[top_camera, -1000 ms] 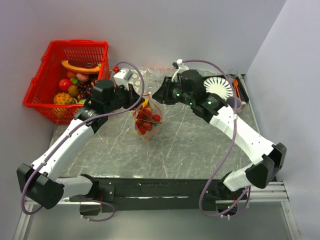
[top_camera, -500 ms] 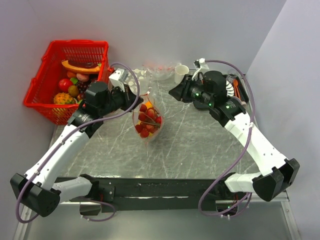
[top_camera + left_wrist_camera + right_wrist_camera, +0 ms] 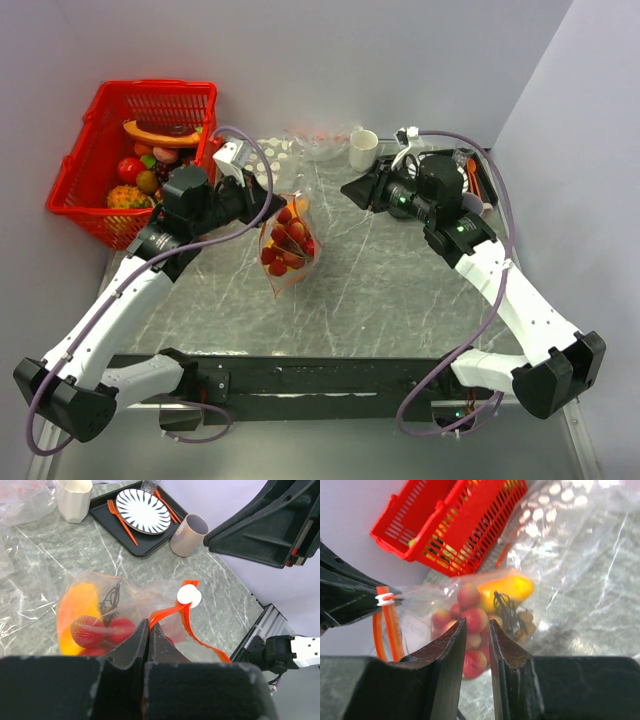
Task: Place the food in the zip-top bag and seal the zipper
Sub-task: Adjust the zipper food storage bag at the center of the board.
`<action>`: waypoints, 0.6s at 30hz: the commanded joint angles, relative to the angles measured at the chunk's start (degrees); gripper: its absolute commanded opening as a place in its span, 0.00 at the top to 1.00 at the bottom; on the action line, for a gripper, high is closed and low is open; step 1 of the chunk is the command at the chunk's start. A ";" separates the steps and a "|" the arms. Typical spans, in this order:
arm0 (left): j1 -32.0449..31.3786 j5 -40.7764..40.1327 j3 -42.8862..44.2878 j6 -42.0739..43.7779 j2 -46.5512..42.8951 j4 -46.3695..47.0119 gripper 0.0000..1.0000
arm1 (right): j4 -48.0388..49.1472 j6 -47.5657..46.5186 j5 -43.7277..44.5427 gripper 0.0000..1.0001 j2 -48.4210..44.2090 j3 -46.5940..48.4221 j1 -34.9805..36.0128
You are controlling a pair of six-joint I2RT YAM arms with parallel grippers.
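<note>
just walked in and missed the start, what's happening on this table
The left end effector is shut on the thin orange-red zipper strip of the clear plastic zip-top bag, holding it up by its mouth. Red strawberries and an orange-yellow piece of food are already inside. The right end effector hangs open and empty, apart from the bag. Whether the mouth is fully zipped cannot be told.

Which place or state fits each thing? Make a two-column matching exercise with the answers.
1 zip-top bag
2 red basket
3 striped plate
4 white cup

A on the black tray
B far left, by the wall
C pinched at its zipper by the left fingers
D standing upright on the table

Pairs: 1-C, 2-B, 3-A, 4-D
</note>
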 commanded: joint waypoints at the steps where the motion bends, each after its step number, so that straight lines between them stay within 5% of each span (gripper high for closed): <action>1: 0.04 2.52 1.00 -0.50 -2.36 3.34 0.99 | 4.81 -2.32 -1.45 0.67 -1.89 -0.04 -0.33; 18: 0.04 10.33 -0.05 -0.85 -4.91 4.92 0.99 | 15.80 -10.93 -14.62 0.56 -5.76 -7.60 -0.33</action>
